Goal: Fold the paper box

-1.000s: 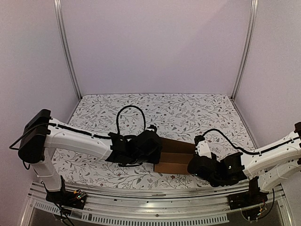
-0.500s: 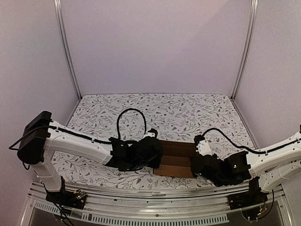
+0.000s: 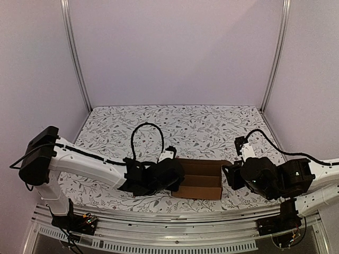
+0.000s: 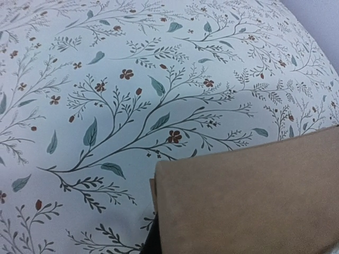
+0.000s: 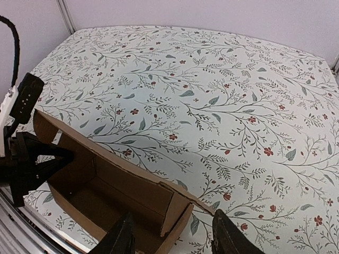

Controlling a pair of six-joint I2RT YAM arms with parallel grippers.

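The paper box [image 3: 198, 179] is sitting on the floral-printed desk [image 3: 185, 124] as an open brown tray, with its long walls standing and its hollow facing up. It is lying between the two arms.

The left end effector [image 3: 178, 177] is pressing against the box's left end. In the right wrist view its black parts [image 5: 38, 160] are meeting the left end wall and a small flap there. The left wrist camera is showing only a plain cardboard panel [image 4: 249, 201] close to the lens, with patterned cloth [image 4: 106, 79] beyond the box. That panel is hiding the jaws from this camera, but they are clenched.

The right end effector [image 3: 232, 177] is hovering just beside the box's right end. It is released: its two dark fingers [image 5: 121, 241] are spreading wide, and the box's right end wall [image 5: 175, 209] is showing in the gap between them. I cannot tell whether either finger is touching the cardboard. A black cable [image 3: 144, 132] is looping up behind the box's left end.
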